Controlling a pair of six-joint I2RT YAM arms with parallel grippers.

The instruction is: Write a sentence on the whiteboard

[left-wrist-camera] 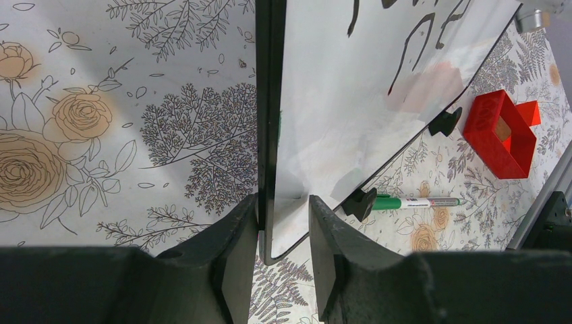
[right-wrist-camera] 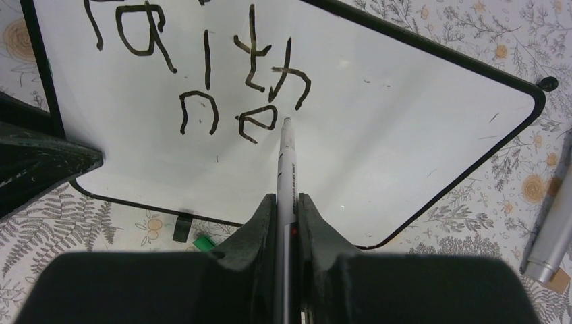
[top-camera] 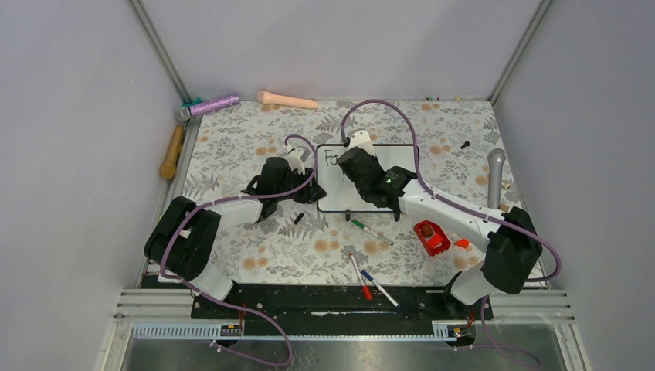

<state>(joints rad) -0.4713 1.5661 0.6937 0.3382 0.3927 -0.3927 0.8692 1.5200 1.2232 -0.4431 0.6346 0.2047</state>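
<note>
One whiteboard at mid-table. Left end effector pinches its edge. Right end effector is clamped on one black marker, tip touching the board beside "ne". Sentence: two lines, "Faith" over "ne". Three loose pens nearby: green marker, red marker, blue marker.

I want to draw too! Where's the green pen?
Top view: the green-and-white marker pen lies just below the small black-framed whiteboard, left of the red plastic box.

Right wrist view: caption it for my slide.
Right gripper holds a marker tip to the whiteboard, sentence reading "Faith ne".
</note>
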